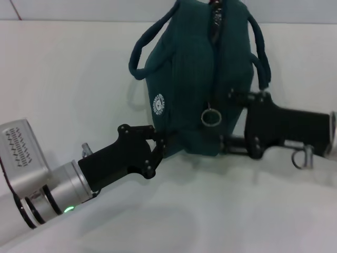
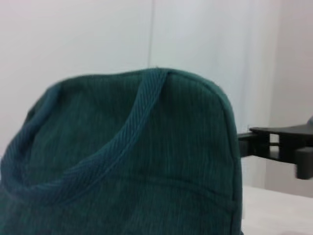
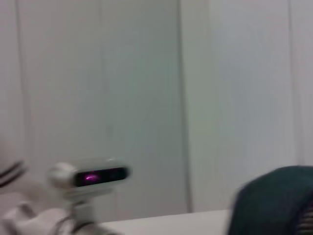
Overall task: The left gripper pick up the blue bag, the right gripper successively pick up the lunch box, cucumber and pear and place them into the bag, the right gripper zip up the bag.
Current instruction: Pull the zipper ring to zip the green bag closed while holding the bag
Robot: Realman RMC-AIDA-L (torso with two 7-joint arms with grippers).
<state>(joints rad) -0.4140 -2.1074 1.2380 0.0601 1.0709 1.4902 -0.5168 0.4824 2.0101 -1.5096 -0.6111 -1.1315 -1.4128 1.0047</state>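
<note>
The blue bag (image 1: 195, 79) stands upright in the middle of the head view, its two handles (image 1: 138, 55) looping out at the sides and a metal zipper ring (image 1: 210, 116) hanging down its front. My left gripper (image 1: 162, 146) comes in from the lower left and is shut on the bag's lower left edge. From the right, my right gripper (image 1: 230, 118) stands open against the bag's lower right side, one finger high and one low. The bag (image 2: 122, 161) fills the left wrist view, and a corner of the bag (image 3: 274, 203) shows in the right wrist view. The lunch box, cucumber and pear are out of view.
The bag rests on a white table (image 1: 221, 211) with a pale wall (image 2: 98, 34) behind it. The right gripper's black finger (image 2: 281, 147) shows beside the bag in the left wrist view. The left arm's wrist camera (image 3: 93, 176) appears low in the right wrist view.
</note>
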